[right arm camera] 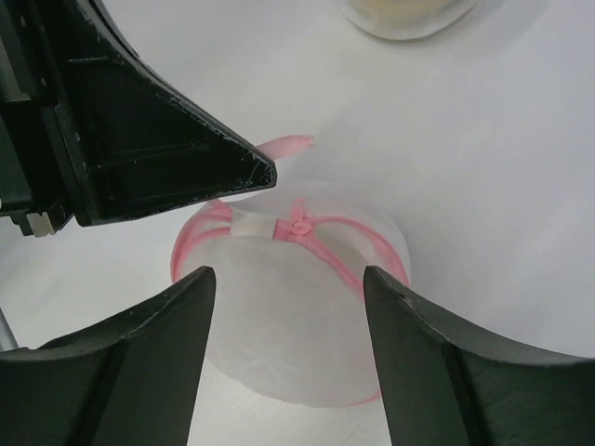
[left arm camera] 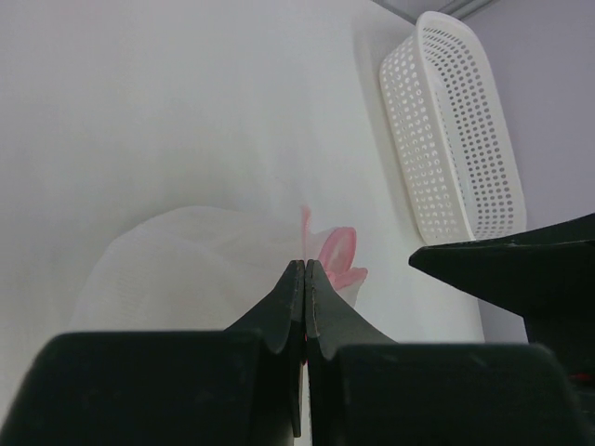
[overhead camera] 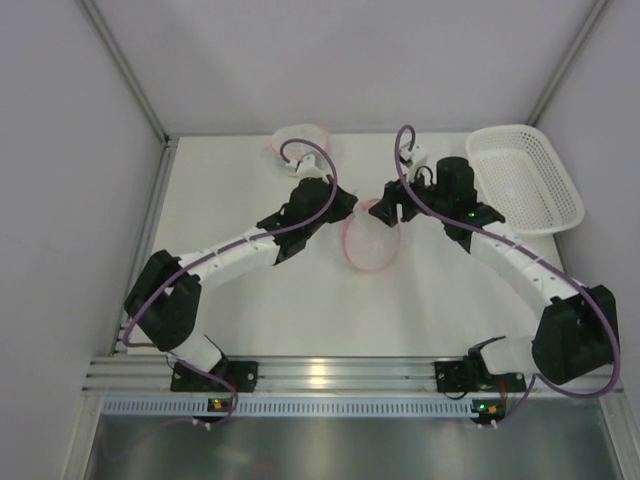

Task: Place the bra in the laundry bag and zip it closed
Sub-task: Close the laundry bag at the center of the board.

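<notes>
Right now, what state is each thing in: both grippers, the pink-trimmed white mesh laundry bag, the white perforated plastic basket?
Pink-trimmed white mesh laundry bag: hanging above the table, zip unclear.
Left gripper: shut, pinching the bag's edge.
Right gripper: open, empty, above the bag.
White perforated plastic basket: upright, empty.

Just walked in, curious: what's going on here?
A round mesh laundry bag hangs over mid-table. The left end effector is shut at its pink-trimmed edge, pinching the fabric. The right end effector hangs open above the bag, holding nothing. A white basket stands aside, untouched.
</notes>
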